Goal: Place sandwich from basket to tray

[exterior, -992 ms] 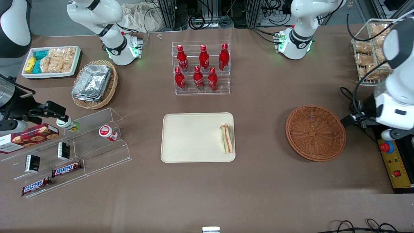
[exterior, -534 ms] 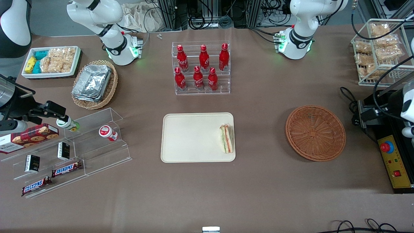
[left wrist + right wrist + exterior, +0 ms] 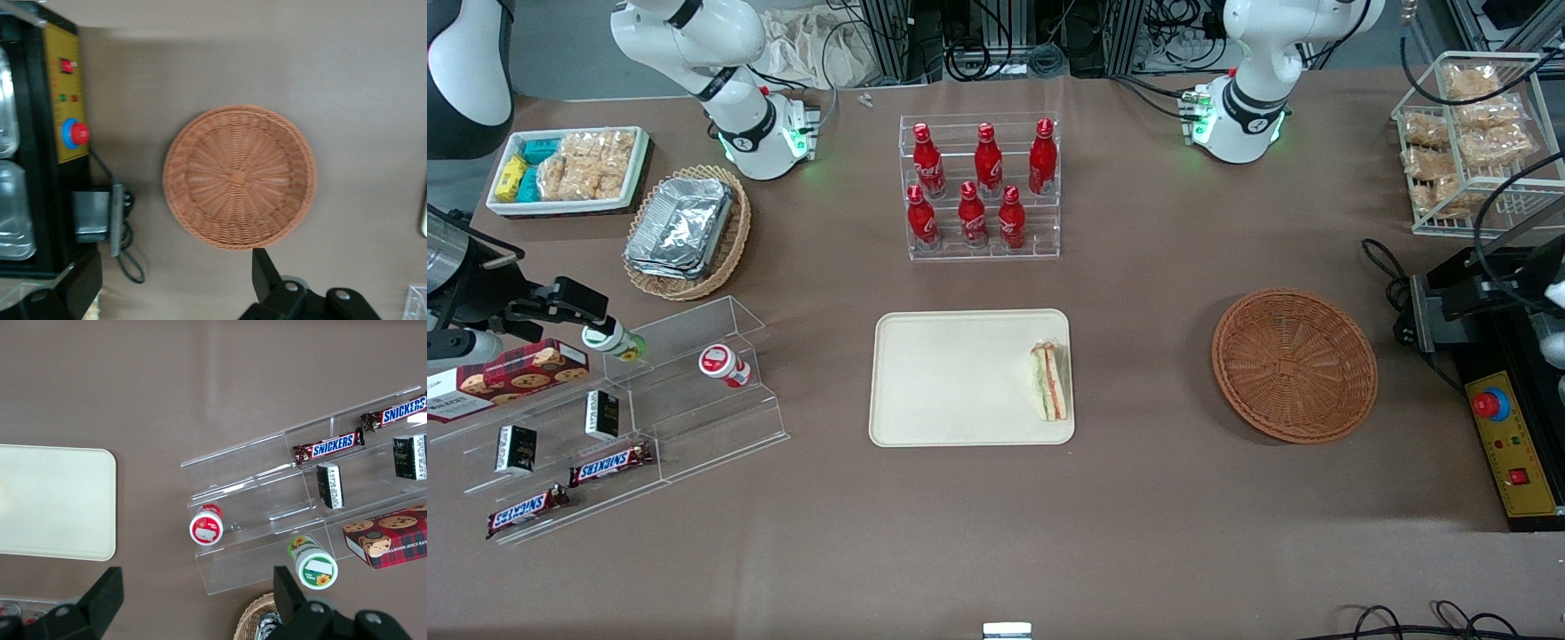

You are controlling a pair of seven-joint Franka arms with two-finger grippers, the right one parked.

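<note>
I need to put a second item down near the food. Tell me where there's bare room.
Most of the tray is bare; the sandwich lies along its edge nearest the basket, which holds nothing. Bare tabletop lies between tray and basket, and nearer the front camera. The bottle rack and snack shelves are crowded. The open end effector hovers above the basket.

A glossy white arm base with a black ring and green lights is seen; the gripper appears black, with screws.
</note>
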